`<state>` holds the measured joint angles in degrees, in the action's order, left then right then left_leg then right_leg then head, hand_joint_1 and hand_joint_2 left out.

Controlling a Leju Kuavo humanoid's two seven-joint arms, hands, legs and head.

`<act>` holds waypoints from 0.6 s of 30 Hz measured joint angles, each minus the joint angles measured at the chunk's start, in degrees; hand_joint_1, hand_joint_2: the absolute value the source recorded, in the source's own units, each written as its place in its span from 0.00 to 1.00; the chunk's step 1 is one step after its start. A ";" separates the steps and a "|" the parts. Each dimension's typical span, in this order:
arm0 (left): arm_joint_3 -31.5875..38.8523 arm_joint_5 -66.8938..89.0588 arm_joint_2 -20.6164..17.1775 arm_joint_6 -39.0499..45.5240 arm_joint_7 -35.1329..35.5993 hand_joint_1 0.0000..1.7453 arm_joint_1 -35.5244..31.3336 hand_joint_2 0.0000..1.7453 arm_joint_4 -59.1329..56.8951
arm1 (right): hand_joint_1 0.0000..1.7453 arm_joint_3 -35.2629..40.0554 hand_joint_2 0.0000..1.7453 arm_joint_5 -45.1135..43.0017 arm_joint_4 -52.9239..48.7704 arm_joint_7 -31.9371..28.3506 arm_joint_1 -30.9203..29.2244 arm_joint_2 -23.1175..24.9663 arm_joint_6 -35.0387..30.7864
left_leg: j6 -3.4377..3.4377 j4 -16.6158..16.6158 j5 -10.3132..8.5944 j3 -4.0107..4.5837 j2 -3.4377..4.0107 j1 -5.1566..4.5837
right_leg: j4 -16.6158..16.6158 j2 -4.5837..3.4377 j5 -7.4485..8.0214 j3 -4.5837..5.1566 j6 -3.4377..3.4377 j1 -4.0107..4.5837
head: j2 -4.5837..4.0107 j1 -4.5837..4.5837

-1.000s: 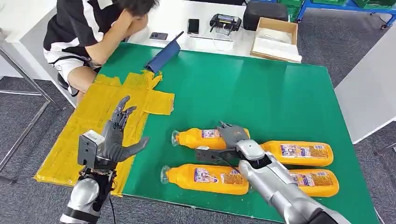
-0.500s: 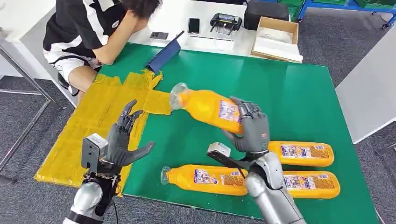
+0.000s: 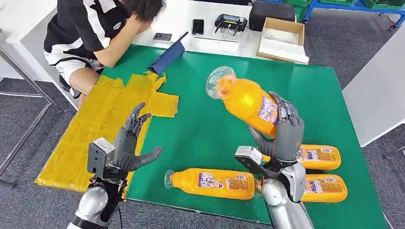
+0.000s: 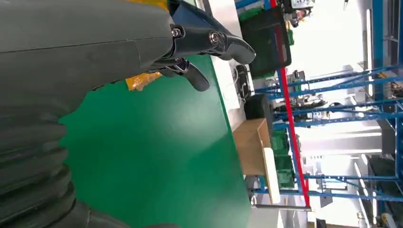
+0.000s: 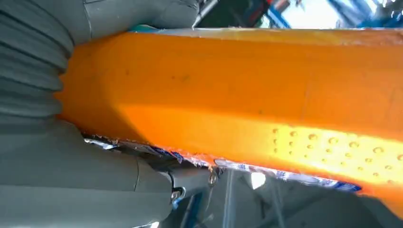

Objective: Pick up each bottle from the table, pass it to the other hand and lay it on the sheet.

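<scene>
I've got a glossy orange plastic bottle (image 3: 248, 101) in my right hand (image 3: 282, 135), dimpled near its grip; matt green table (image 3: 305, 90) below.

Silver arms, grey ribbed wrist covers, dark grey fingers (image 3: 135, 118).

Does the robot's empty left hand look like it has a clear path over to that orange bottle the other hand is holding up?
Probably yes. The left hand hovers open over the edge of the yellow sheet, and only bare green table lies between it and the raised bottle in the right hand. Nothing stands between them.
</scene>
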<state>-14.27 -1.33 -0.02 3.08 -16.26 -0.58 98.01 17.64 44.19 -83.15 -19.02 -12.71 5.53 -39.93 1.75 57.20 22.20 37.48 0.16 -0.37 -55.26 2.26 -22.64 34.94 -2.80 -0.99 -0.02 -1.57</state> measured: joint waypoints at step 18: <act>-2.45 -3.26 -2.06 -2.47 -2.97 0.00 -3.51 1.00 0.72 | 1.00 12.60 1.00 -39.08 -3.64 3.50 -0.01 -3.61 43.89 | -0.02 -0.01 -0.03 0.00 0.00 0.09 | -0.03 0.01 0.00 -0.04 0.02 0.09 | 0.00 0.00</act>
<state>-16.72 -4.59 -2.08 0.61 -19.23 -4.09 98.73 30.24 5.11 -86.79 -15.52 -12.71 1.92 3.96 1.73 57.19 22.16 37.48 0.16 -0.28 -55.30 2.27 -22.64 34.90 -2.77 -0.91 -0.02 -1.57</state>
